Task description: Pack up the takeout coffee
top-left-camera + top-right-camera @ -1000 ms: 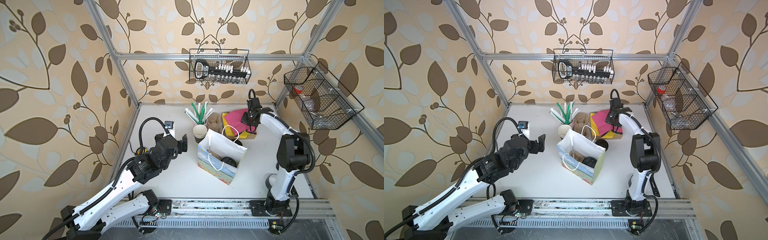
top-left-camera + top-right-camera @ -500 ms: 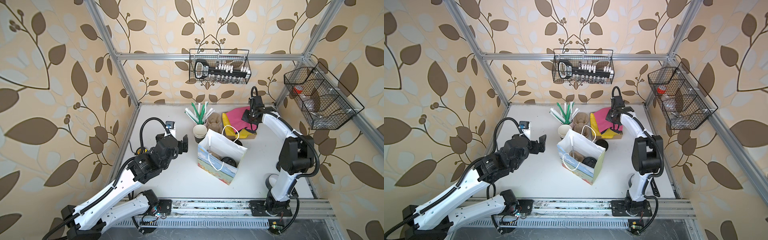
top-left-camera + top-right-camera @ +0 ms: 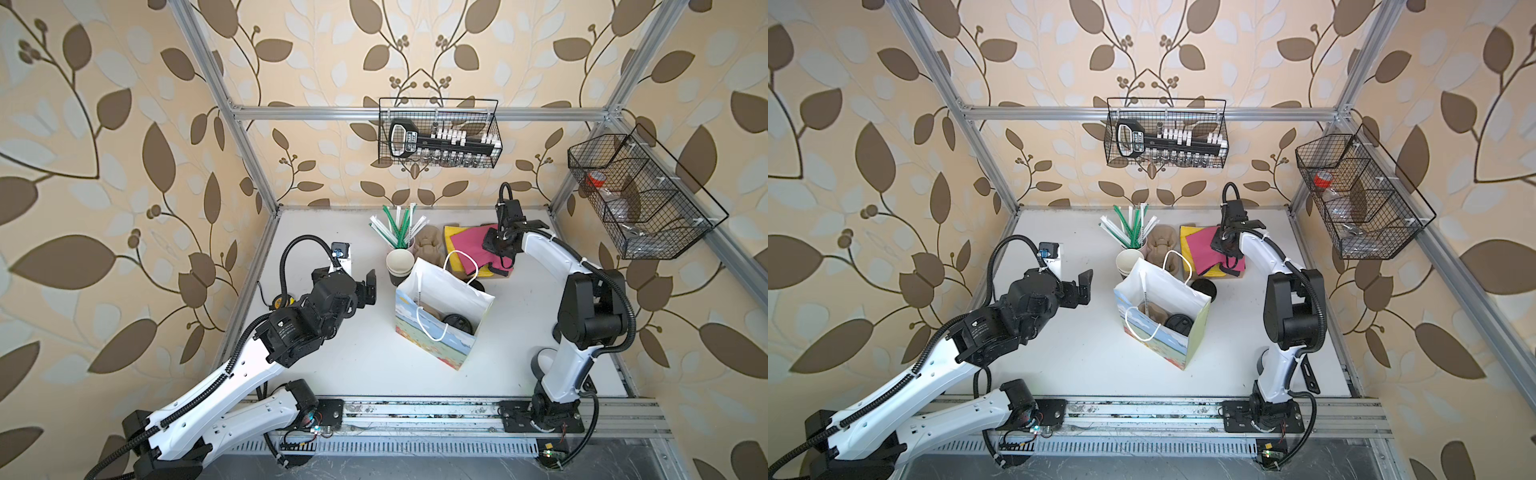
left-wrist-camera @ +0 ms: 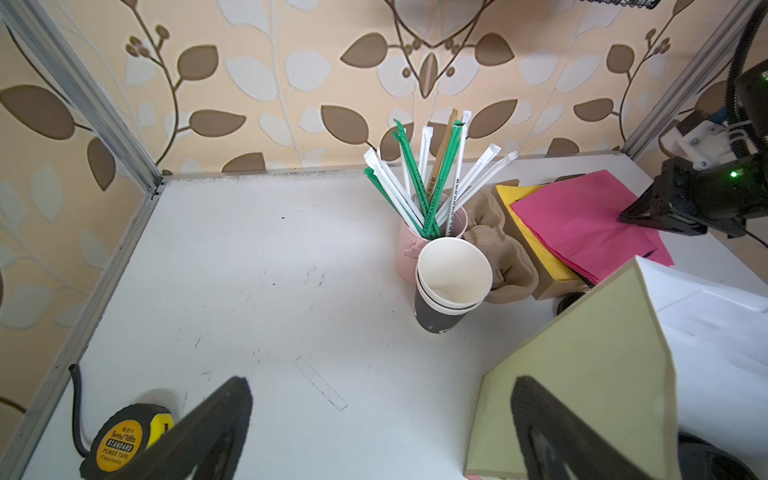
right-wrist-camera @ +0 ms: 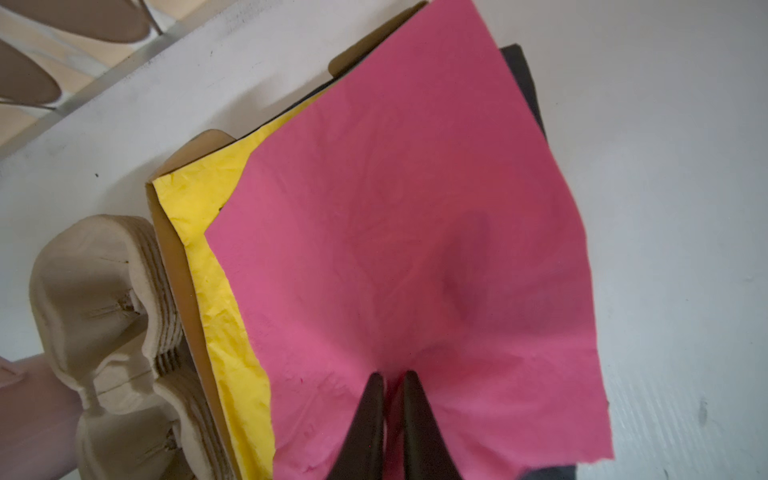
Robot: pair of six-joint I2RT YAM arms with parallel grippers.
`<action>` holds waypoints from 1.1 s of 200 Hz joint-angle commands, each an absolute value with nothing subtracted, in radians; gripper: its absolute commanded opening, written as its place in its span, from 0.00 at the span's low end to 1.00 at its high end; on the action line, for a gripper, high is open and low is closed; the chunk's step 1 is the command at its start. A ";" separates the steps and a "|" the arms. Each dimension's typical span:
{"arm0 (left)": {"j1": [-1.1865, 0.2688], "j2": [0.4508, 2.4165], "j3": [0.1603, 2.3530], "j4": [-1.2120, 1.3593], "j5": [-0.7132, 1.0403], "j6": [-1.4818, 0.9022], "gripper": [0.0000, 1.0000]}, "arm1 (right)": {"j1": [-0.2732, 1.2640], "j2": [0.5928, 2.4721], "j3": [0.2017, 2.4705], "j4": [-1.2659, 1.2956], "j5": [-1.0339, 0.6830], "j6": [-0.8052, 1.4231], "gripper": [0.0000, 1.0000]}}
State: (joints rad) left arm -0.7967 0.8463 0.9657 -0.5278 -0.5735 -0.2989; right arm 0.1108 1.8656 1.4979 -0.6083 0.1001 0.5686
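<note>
The right gripper (image 5: pixel 392 374) is slightly open on the pink napkins; the left gripper (image 4: pixel 381 382) hangs spread beside the paper bag (image 3: pixel 436 282) (takeout coffee (image 3: pixel 456 322) inside).

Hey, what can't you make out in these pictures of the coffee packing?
- Takeout coffee: both top views show only its black lid; the paper bag walls hide the cup.
- Right gripper: both top views hide its fingers under the wrist.
- Bottles in the wire basket: labels too small in both top views.
</note>
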 commanded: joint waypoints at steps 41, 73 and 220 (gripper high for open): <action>-0.787 0.844 0.994 -0.529 -0.560 -0.310 0.99 | 0.102 1.841 1.446 -0.580 0.107 0.566 0.06; -0.787 0.844 0.994 -0.530 -0.560 -0.310 0.99 | 0.099 1.839 1.448 -0.578 0.097 0.558 0.00; -0.787 0.836 0.996 -0.531 -0.552 -0.310 0.99 | 0.066 1.711 1.369 -0.591 0.031 0.581 0.06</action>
State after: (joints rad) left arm -0.7967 0.8459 0.9657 -0.5289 -0.5522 -0.2989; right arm 0.0669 1.7054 1.4040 -0.5510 0.0483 0.5766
